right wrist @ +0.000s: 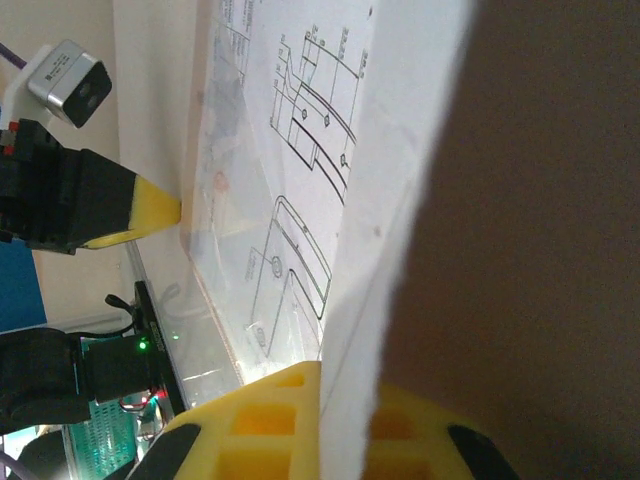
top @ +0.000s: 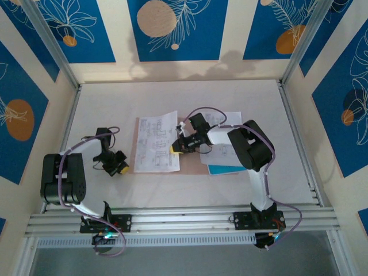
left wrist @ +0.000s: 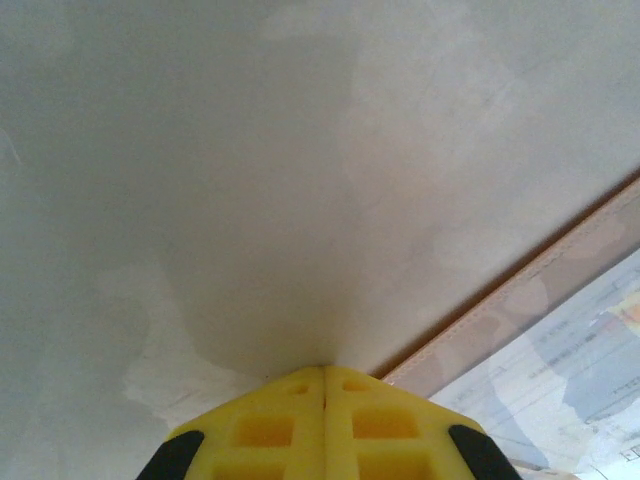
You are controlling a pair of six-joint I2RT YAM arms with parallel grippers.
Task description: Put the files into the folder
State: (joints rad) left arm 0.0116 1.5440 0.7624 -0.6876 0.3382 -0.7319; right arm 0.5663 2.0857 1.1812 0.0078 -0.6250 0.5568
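My right fingers (right wrist: 262, 422) pinch a printed sheet (top: 156, 144) by its edge, evidently to lay it on the tan folder (top: 135, 150) on the desk (top: 103, 112); my left fingers (left wrist: 262, 430), pressed together, sit just beside it.

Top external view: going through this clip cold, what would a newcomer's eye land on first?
The right hand pinches a printed sheet by its edge near the middle of the table, the paper running between its yellow fingers. That sheet lies over the tan folder, and the left hand sits shut just left of the folder. More sheets, one blue-edged, lie under the right arm.
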